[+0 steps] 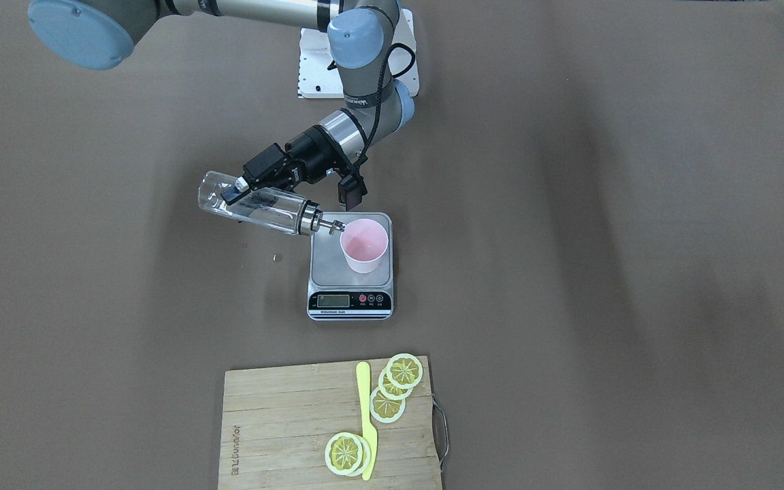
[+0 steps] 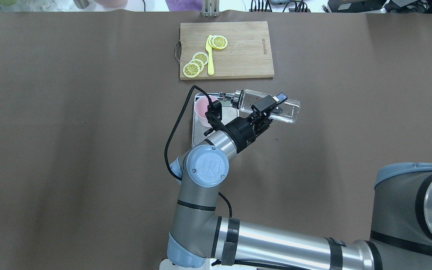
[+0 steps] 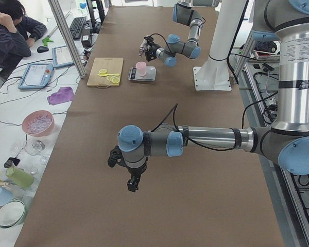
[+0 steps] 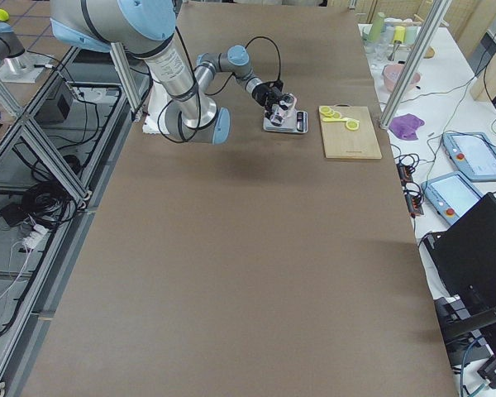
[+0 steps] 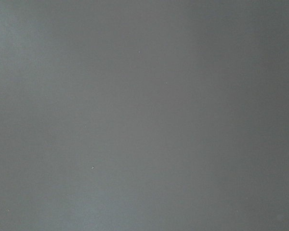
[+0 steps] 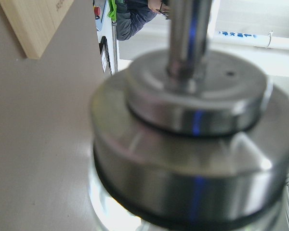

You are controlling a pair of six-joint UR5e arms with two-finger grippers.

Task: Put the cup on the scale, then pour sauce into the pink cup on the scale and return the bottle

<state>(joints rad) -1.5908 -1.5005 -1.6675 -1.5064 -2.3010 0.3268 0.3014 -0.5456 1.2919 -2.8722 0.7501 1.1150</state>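
Observation:
The pink cup [image 1: 363, 245] stands upright on the steel platform of the scale [image 1: 327, 265]. My right gripper [image 1: 239, 192] is shut on the clear glass bottle [image 1: 266, 209] and holds it tipped nearly level. Its silver spout [image 1: 331, 226] reaches the cup's rim. Clear sauce lies along the bottle's lower side. In the overhead view the gripper [image 2: 271, 105] clamps the bottle [image 2: 289, 112] beside the cup [image 2: 202, 108]. The right wrist view shows the metal cap [image 6: 197, 144] close up. My left gripper [image 3: 132, 181] hangs over bare table far from the scale; I cannot tell whether it is open.
A wooden cutting board [image 1: 283, 429] with lemon slices [image 1: 404, 371] and a yellow knife [image 1: 365, 415] lies beyond the scale. A small speck [image 1: 276, 257] lies on the table under the bottle. An operator [image 3: 10, 25] sits past the table's far edge.

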